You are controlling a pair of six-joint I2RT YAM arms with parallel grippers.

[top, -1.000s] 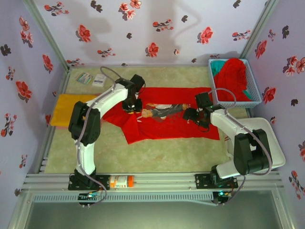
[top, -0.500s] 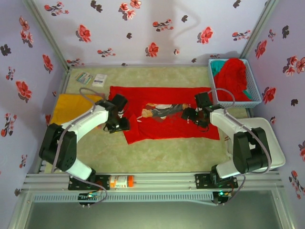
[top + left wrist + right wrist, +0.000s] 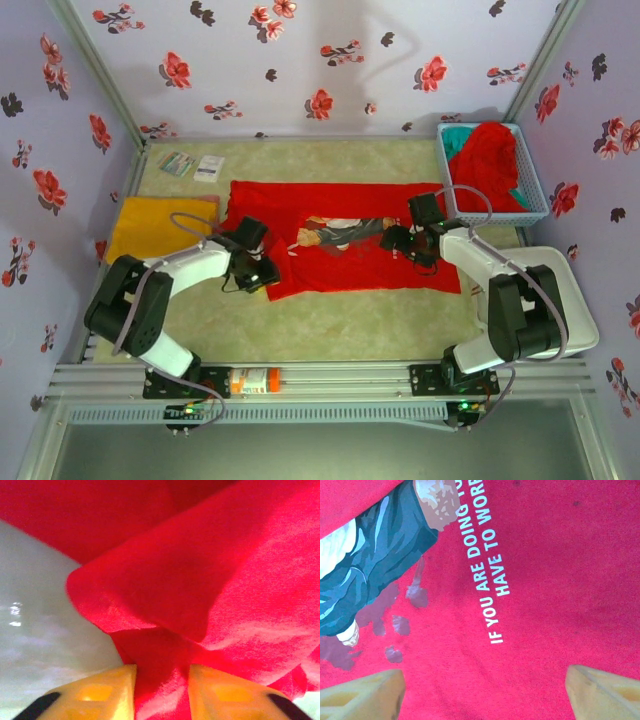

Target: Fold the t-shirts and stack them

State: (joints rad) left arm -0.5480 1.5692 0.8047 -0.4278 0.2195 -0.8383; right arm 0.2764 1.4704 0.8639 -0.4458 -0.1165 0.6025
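At the far left of the surface (image 3: 330, 325), the overhead view shows an orange-yellow t-shirt (image 3: 150, 228) lying flat by the wall, with two small cards (image 3: 192, 165) beyond it near the back corner. Just right of it, the left pincer (image 3: 262, 278) sits low at the near-left corner of a red t-shirt (image 3: 350, 258) spread wide across the middle of the surface. From above its grip cannot be made out, but the left wrist camera settles it. There, its two yellow fingers (image 3: 102, 695) stand close together with a bunch of red cloth between them, not yet clamped. Above them the fabric rises in a thick fold, with pale bare surface to the left. Seen from overhead, the shirt's dark-and-white print (image 3: 338, 233) lies near its centre, and the right pincer (image 3: 402, 243) is over the cloth just right of that print. The right wrist camera adds what the overhead one is too far off to give: white lettering (image 3: 487, 575) beside the dark figure. It also shows that pincer's fingers (image 3: 362, 695) set wide apart, with flat red cloth between them and nothing gripped. Whether they touch the cloth cannot be told. In the far right corner a blue mesh basket (image 3: 535, 203) holds a second red t-shirt (image 3: 490, 160) heaped over a teal t-shirt (image 3: 458, 138). A white tray (image 3: 575, 310) lies nearer, beside the right arm.
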